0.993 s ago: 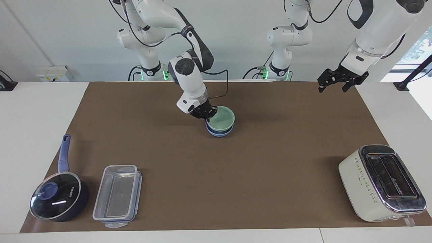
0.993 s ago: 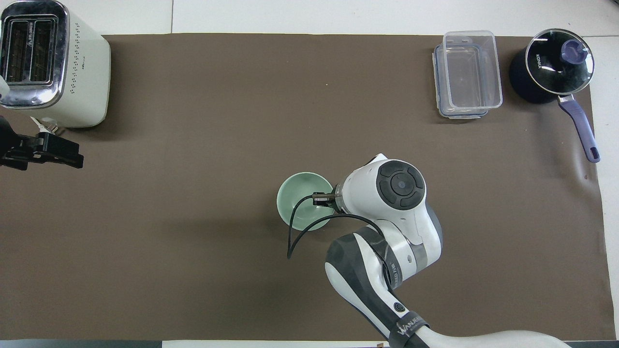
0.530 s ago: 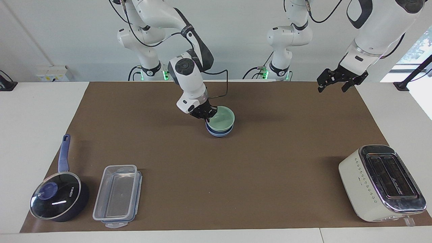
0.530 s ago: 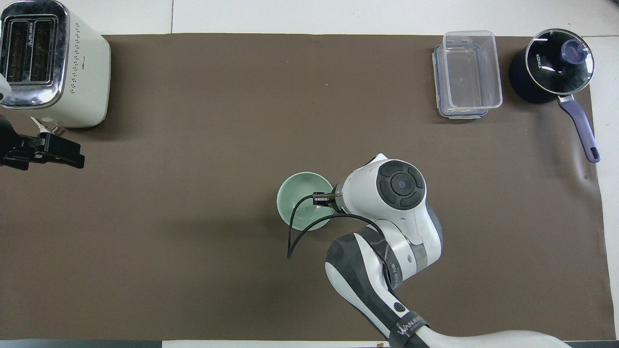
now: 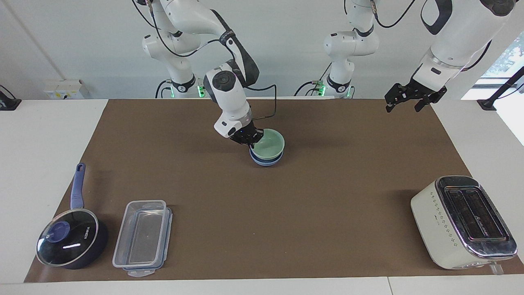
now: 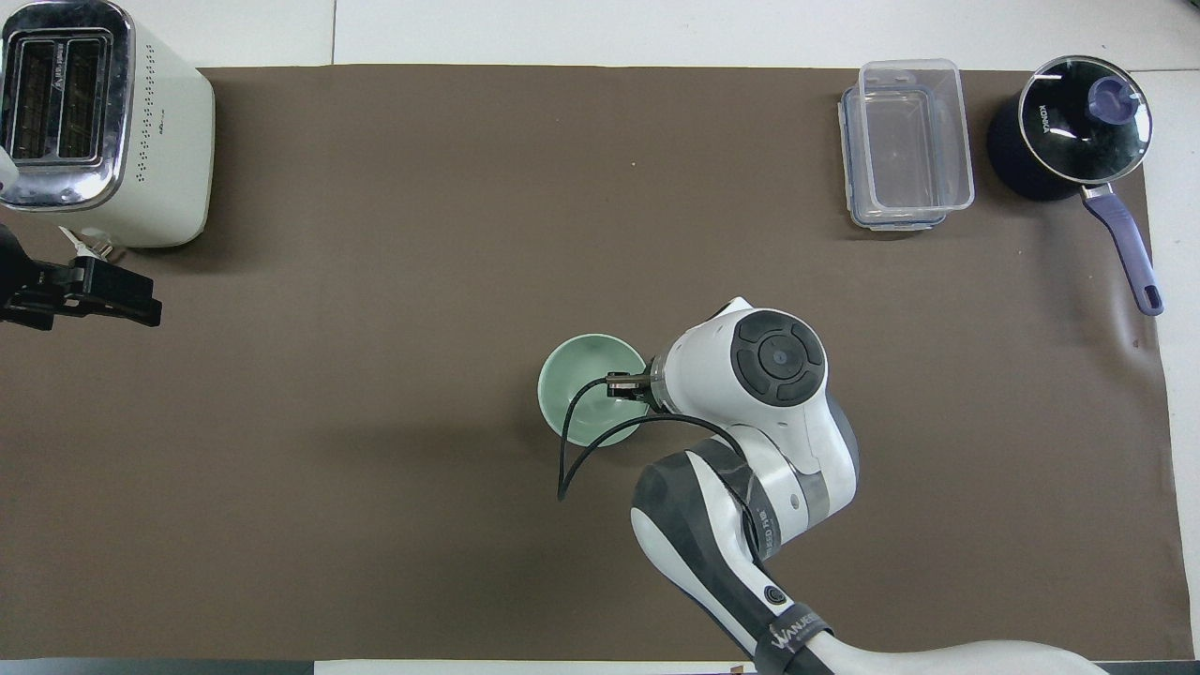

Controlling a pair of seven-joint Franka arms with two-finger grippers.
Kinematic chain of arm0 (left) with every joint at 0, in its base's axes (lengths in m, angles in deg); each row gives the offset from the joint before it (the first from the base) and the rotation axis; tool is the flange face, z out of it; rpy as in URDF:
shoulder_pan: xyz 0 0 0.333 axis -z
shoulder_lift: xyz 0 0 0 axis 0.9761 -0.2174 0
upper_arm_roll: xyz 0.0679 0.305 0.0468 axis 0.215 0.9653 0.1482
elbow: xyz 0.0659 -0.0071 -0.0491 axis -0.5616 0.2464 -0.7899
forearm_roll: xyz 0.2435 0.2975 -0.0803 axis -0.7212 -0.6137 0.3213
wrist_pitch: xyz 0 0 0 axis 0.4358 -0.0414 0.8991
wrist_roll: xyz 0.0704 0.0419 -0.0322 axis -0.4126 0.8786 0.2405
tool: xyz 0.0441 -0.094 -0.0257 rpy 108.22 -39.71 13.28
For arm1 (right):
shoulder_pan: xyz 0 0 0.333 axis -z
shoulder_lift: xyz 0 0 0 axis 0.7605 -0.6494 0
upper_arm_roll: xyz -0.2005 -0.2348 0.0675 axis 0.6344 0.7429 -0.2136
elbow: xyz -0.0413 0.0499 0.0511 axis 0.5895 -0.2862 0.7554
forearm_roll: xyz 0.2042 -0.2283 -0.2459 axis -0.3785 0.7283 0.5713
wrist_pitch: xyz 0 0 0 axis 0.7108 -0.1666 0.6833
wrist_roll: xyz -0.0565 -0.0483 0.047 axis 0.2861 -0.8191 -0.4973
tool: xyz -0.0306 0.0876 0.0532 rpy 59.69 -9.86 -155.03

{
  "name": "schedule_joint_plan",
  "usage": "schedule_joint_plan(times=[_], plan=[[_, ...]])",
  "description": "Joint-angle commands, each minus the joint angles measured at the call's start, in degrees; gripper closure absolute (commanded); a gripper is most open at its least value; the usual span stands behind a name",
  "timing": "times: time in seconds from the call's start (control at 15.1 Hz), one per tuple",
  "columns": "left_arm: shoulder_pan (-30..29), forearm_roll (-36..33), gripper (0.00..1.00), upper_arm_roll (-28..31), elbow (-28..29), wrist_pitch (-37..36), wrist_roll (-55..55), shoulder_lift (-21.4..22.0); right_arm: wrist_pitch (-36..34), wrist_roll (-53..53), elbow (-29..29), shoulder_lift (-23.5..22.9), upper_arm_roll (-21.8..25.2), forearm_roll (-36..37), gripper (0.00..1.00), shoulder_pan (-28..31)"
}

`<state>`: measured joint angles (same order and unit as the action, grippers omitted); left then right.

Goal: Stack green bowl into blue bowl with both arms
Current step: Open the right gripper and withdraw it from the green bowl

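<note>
The green bowl (image 5: 271, 143) sits nested in the blue bowl (image 5: 266, 161) on the brown mat, near the middle of the table and toward the robots. In the overhead view only the green bowl (image 6: 583, 382) shows; the blue bowl is hidden under it. My right gripper (image 5: 249, 140) is at the green bowl's rim, on the side toward the right arm's end; its wrist covers it in the overhead view. My left gripper (image 5: 404, 106) is open and empty, raised over the mat's edge at the left arm's end, and shows in the overhead view (image 6: 103, 298) beside the toaster.
A white toaster (image 5: 462, 223) stands at the left arm's end, far from the robots. A clear plastic container (image 5: 143, 237) and a dark blue lidded saucepan (image 5: 69, 241) stand at the right arm's end, also far from the robots.
My right arm's wrist has stayed at the same height at the bowl's rim while both bowls stayed put. My left gripper has not moved.
</note>
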<state>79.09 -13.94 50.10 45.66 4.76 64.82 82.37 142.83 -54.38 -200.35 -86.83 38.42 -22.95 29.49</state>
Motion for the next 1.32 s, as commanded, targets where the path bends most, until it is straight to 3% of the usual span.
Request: schedule_joint_plan(times=[0.0, 0.07, 0.33, 0.46, 0.66, 0.79, 1.06, 1.13, 1.26], plan=[[-0.9, -1.1, 0.0, -0.6, 0.6, -0.1, -0.2, 0.7, 1.0, -1.0, 0.7, -0.2, -0.1, -0.3, 0.15, 0.3], [-0.9, -1.1, 0.0, -0.6, 0.6, -0.1, -0.2, 0.7, 0.6, -1.0, 1.2, -0.3, -0.2, -0.3, 0.1, 0.3], [-0.9, -1.1, 0.0, -0.6, 0.6, -0.1, -0.2, 0.7, -6.5, -0.3, 8.0, -0.3, 0.4, -0.1, 0.08, 3.0], [-0.9, -1.1, 0.0, -0.6, 0.6, -0.1, -0.2, 0.7, -13.7, -0.3, 13.5, 0.1, 0.4, 2.8, 0.01, 6.5], [-0.9, -1.1, 0.0, -0.6, 0.6, -0.1, -0.2, 0.7, -27.1, 1.7, 23.9, 0.1, 0.4, 9.5, 0.0, 12.0], [-0.9, -1.1, 0.0, -0.6, 0.6, -0.1, -0.2, 0.7, -35.2, 5.4, 29.3, 0.7, 0.5, 10.2, 0.0, 15.3], [-0.9, -1.1, 0.0, -0.6, 0.6, -0.1, -0.2, 0.7, -47.8, 16.2, 34.7, 4.8, 0.7, 13.5, 0.0, 22.9], [-0.9, -1.1, 0.0, -0.6, 0.6, -0.1, -0.2, 0.7, -51.1, 17.6, 35.1, 5.5, 1.8, 13.7, 0.0, 22.8], [-0.9, -1.1, 0.0, -0.6, 0.6, -0.1, -0.2, 0.7, -53.4, 21.6, 36.7, 6.3, 10.3, 15.1, 0.0, 18.2]])
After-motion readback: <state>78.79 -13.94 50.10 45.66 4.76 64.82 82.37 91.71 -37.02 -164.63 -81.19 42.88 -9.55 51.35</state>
